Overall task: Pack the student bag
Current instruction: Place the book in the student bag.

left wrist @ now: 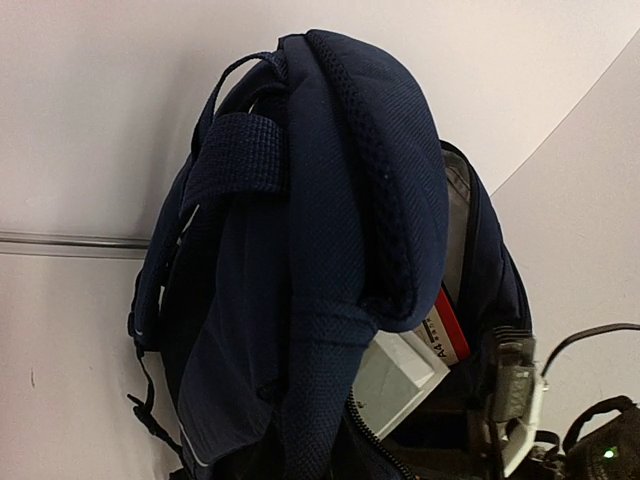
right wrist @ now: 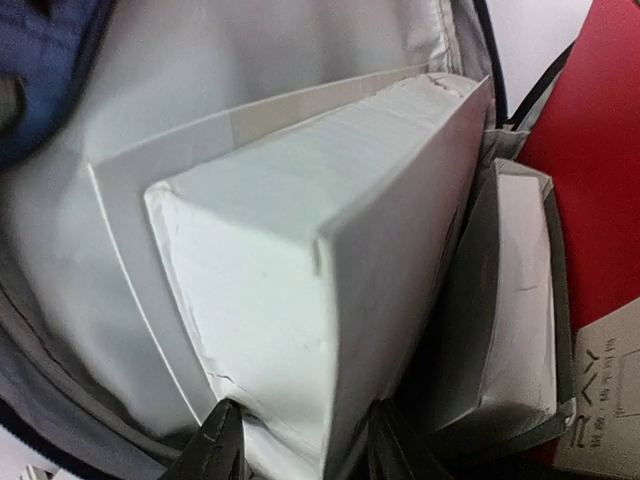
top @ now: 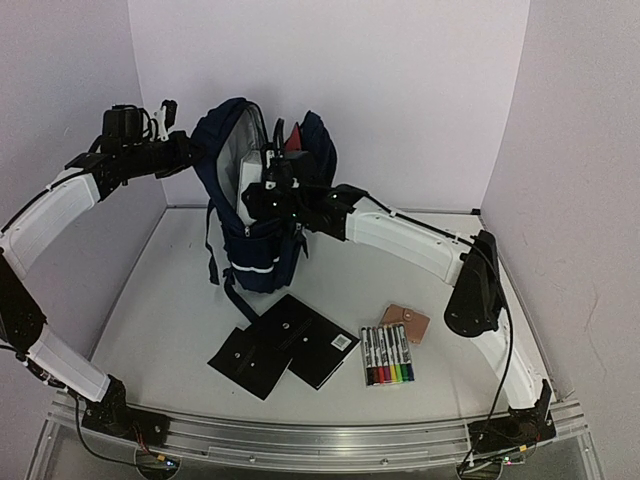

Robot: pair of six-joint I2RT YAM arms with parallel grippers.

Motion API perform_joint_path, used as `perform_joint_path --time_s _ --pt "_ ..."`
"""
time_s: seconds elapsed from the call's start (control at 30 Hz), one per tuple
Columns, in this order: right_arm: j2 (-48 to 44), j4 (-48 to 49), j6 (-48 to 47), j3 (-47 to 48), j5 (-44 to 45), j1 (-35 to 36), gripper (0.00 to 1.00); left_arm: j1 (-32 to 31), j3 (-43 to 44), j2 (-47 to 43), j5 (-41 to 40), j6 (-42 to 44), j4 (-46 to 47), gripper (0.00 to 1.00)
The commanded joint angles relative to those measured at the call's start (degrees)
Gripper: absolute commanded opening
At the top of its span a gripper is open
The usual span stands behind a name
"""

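Standing upright at the back of the counter [top: 160, 300], the student bag [top: 218, 150] gapes open at the top. The right tool [right wrist: 300, 440] reaches inside and is closing on a white book [right wrist: 300, 250] at its lower corner, next to the grey lining. The left tool [top: 165, 115] is clenched beside the bag's upper rim; whether it pinches fabric I cannot tell. A marker pack [top: 387, 355] lies in front.

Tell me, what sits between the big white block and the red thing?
A slimmer white packet, wedged between the white block and the red item in the student bag; the right wrist view shows it.
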Motion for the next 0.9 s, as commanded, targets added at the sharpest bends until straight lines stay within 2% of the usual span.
perform_joint_path --time_s 0.0,0.13,0.2,0.3,0.4,0.53,0.73,0.87 --pt "3.7 0.8 2.8 3.1 -3.0 -1.8 0.31 0.4 -1.0 -2.3 3.1 1.2 -1.2 0.0" --pt "1.3 1.4 3.3 1.5 -2.4 -1.8 0.13 0.4 -1.7 -2.9 2.7 1.1 -1.2 0.0" --pt "-1.3 2.4 3.2 -0.7 -2.3 -1.8 0.12 0.5 -2.0 -3.1 2.5 0.9 -1.0 0.0" --pt "-4.4 2.4 2.5 -3.7 -2.3 -1.3 0.23 0.4 -2.1 -2.9 2.2 0.7 -1.0 0.0" --pt "-9.2 2.4 0.1 -7.9 -0.1 -0.1 0.4 0.4 -2.1 -3.0 1.5 1.0 -1.3 0.0" --pt "-14.0 2.4 -2.4 -9.0 1.7 1.2 0.54 0.5 -2.0 -3.2 1.5 1.7 -1.6 0.0" --pt "-11.8 1.8 -5.4 -3.7 5.8 1.2 0.65 0.4 -2.4 -3.2 2.7 1.7 -0.9 0.0" --pt "-7.2 1.8 -7.9 2.3 7.8 1.1 0.61 0.4 -2.0 -2.7 3.6 1.6 -1.0 0.0"
